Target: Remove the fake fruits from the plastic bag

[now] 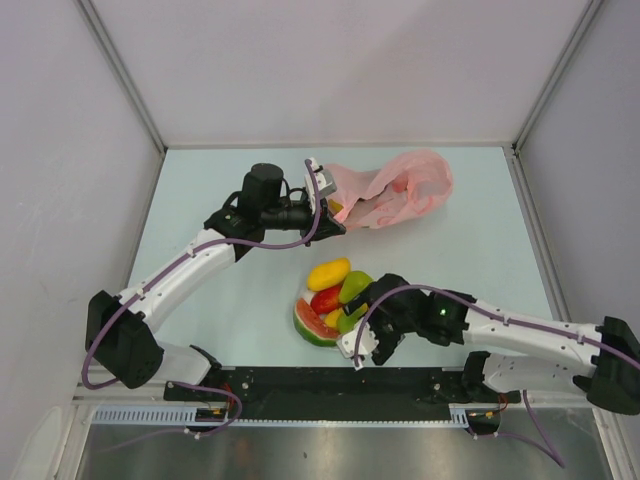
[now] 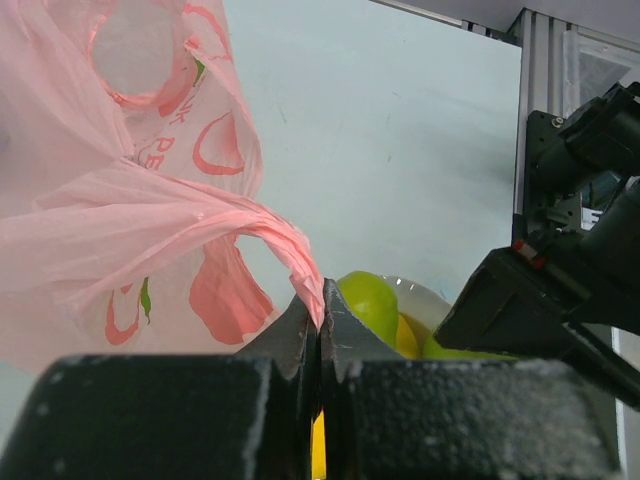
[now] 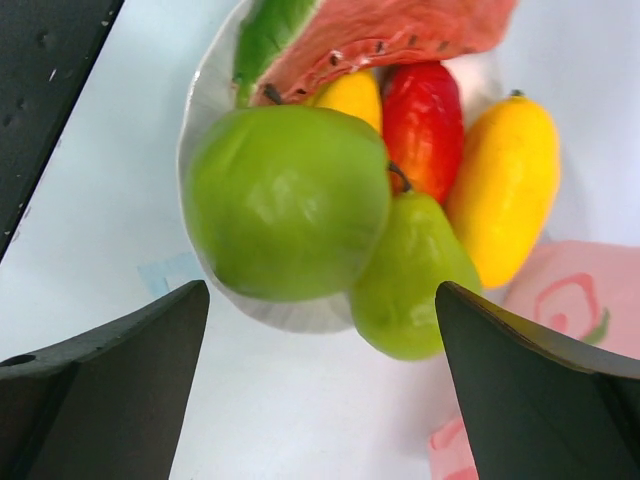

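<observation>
1. A white round bowl (image 1: 302, 298) sits at lower centre of the top view. It holds glossy plastic fruits piled together: a yellow-orange mango (image 1: 329, 273), a red mango (image 1: 326, 298), a green pear, a green apple, a small yellow piece (image 1: 333, 318) and a watermelon slice (image 1: 313, 328).
2. The thin, crinkly pink plastic bag (image 1: 395, 192), printed with red and green shapes, lies at upper centre, well apart from the bowl. What is inside it cannot be told.
3. The bag's long axis runs roughly left to right across the frame. Its left end is at the left gripper (image 1: 335, 210).
4. The yellow-orange mango's long axis runs from lower left to upper right.
5. Only the left wrist view shows the left gripper's jaws pressed together on a twisted strip of the bag's film. Handle loops show at the upper left of that frame.
6. Only the right wrist view shows the right gripper (image 3: 318, 395) with its jaws spread wide and nothing between them, just beside the bowl. The apple there looks rounder and larger than the pear.
</observation>
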You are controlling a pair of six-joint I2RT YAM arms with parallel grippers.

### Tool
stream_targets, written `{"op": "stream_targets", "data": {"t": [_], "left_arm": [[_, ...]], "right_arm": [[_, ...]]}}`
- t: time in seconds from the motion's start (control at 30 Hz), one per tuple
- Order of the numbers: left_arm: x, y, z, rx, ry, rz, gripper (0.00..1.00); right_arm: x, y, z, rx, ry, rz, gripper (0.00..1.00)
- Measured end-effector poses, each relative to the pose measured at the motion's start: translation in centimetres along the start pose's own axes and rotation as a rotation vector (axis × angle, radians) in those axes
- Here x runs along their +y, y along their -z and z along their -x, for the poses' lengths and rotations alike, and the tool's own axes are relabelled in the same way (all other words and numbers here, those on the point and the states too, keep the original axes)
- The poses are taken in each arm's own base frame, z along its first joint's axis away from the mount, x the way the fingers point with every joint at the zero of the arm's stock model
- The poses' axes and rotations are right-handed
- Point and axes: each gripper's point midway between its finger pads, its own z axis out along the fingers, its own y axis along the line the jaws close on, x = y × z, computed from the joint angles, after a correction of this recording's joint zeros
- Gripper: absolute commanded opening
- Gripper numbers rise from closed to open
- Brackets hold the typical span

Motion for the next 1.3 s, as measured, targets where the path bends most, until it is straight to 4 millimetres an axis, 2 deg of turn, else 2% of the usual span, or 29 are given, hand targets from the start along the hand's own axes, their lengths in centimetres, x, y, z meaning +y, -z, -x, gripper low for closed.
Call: {"op": "stream_targets", "data": {"t": [0.23,0.33,0.4,0.5,0.6,0.67,0.8,0.83,0.93,1.0,1.07,1.2,1.23,1.3], "left_arm": [[0.0,0.0,0.0,-0.001,0.001,-0.002,0.00],[0.0,0.0,0.0,0.000,0.003,-0.001,0.00],[0.0,0.0,-0.1,0.002,0.013,0.006,0.00],[0.4,0.1,-0.4,0.022,0.040,0.037,0.00],[0.7,0.6,-0.6,0.056,0.055,0.066,0.00],[1.0,0.8,-0.4,0.068,0.049,0.085,0.01],[2.1,1.4,-1.2,0.116,0.032,0.158,0.01],[2.4,1.6,-1.6,0.136,0.032,0.180,0.00],[3.5,2.5,-2.5,0.202,0.011,0.244,0.00],[4.5,2.9,-2.4,0.236,-0.010,0.290,0.00],[5.5,3.3,-2.0,0.250,-0.034,0.336,0.00],[6.5,3.8,-2.2,0.267,-0.043,0.374,0.00],[6.5,3.8,-2.4,0.269,-0.039,0.375,0.00],[6.6,4.0,-2.6,0.256,-0.018,0.377,0.00]], "right_arm": [[-0.7,2.8,0.4,0.000,-0.006,-0.090,1.00],[-1.4,4.7,-0.1,0.026,-0.003,-0.165,1.00],[-2.8,6.7,-0.5,0.040,-0.010,-0.266,1.00],[-6.0,10.1,-1.0,0.050,-0.042,-0.472,1.00],[-9.1,12.6,-2.2,0.083,-0.108,-0.647,0.94],[-10.8,13.3,-4.1,0.130,-0.201,-0.718,0.88],[-16.2,15.8,-10.9,0.202,-0.549,-0.849,0.74],[-17.7,16.7,-12.9,0.196,-0.645,-0.892,0.63],[-21.1,18.5,-17.0,0.109,-0.849,-0.999,0.44],[-22.3,18.3,-18.6,0.039,-0.941,-1.023,0.37],[-22.6,16.6,-18.7,-0.025,-1.003,-0.981,0.36],[-21.7,11.6,-18.4,-0.102,-1.128,-0.827,0.33],[-21.5,10.6,-18.5,-0.106,-1.162,-0.805,0.28],[-20.7,8.7,-19.5,-0.090,-1.243,-0.771,0.27]]}}
